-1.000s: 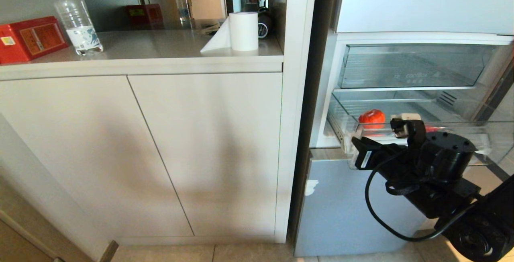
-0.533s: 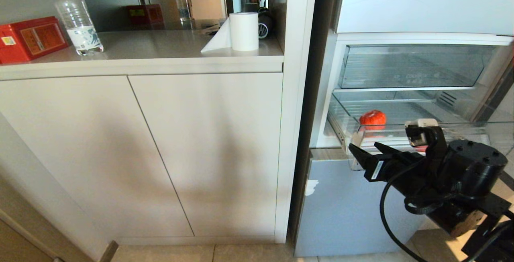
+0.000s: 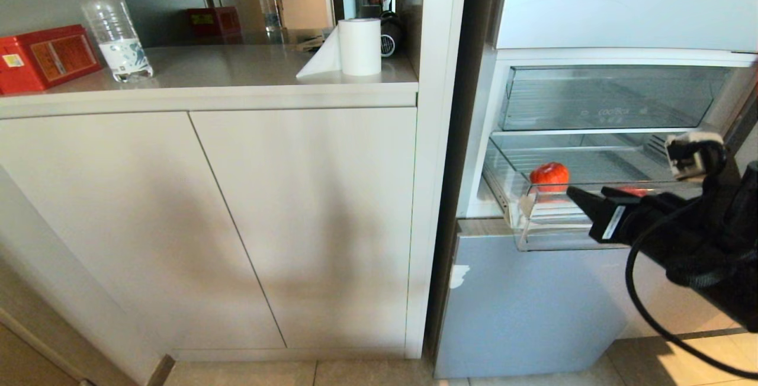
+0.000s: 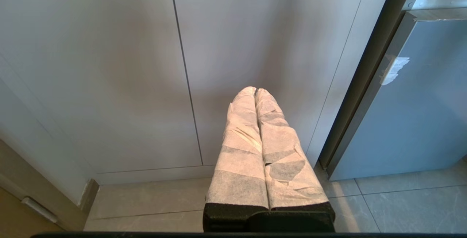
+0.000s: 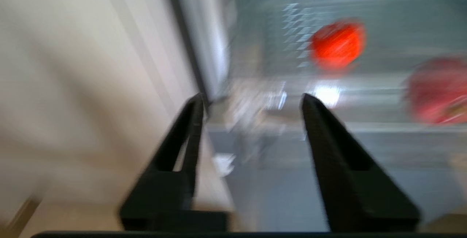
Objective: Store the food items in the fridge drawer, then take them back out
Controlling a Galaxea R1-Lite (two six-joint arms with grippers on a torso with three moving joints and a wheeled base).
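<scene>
your right gripper (image 5: pixel 251 103) had its two black fingers (image 5: pixel 321 121) spread apart with nothing between them, and it hung in front of the fridge drawer (image 3: pixel 533 220), just off the drawer's clear front lip. in the head view you saw the same gripper (image 3: pixel 577 196) at the right, pointing leftward across the drawer's front. the drawer stood pulled out from the open fridge (image 3: pixel 474 137). inside it, on the ribbed floor toward its left side, sat a round red fruit (image 3: pixel 549 175); the right wrist view showed that fruit (image 5: pixel 337 44) past the fingertips, blurred. a second red piece (image 5: pixel 437 90) lay further to the right in the drawer, mostly hidden behind the arm in the head view. your left gripper (image 4: pixel 255 92) was down beside the white cabinet doors (image 4: pixel 109 66), its wrapped fingers (image 4: pixel 240 139) pressed together and holding nothing. above the pulled-out drawer sat another clear drawer with faint lettering (image 3: pixel 610 99).
</scene>
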